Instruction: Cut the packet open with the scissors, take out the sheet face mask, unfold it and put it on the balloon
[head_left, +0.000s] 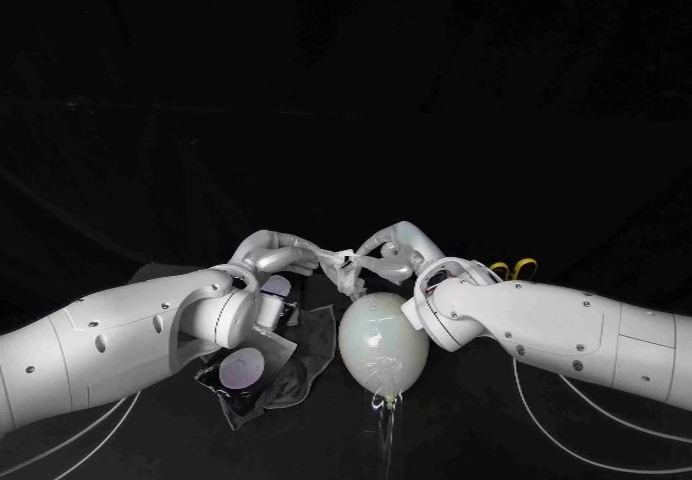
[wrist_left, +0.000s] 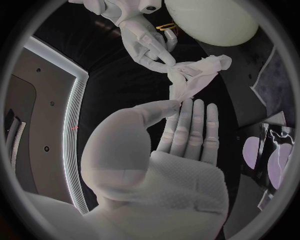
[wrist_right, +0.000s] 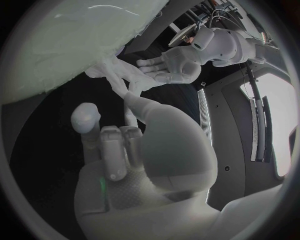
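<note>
Left hand (head_left: 281, 250), right hand (head_left: 392, 243): we log both pinching the crumpled sheet mask (head_left: 346, 262) between them, just beside the balloon (head_left: 382, 345); packet (head_left: 267, 378) nearby.

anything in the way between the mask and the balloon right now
Nothing visible does. The left hand and right hand hold the bunched sheet mask just beyond the balloon, with bare space between mask and balloon.

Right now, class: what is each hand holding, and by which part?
Both hold the crumpled mask. The right hand pinches one end; the left hand pinches the opposite end between thumb and fingers.
</note>
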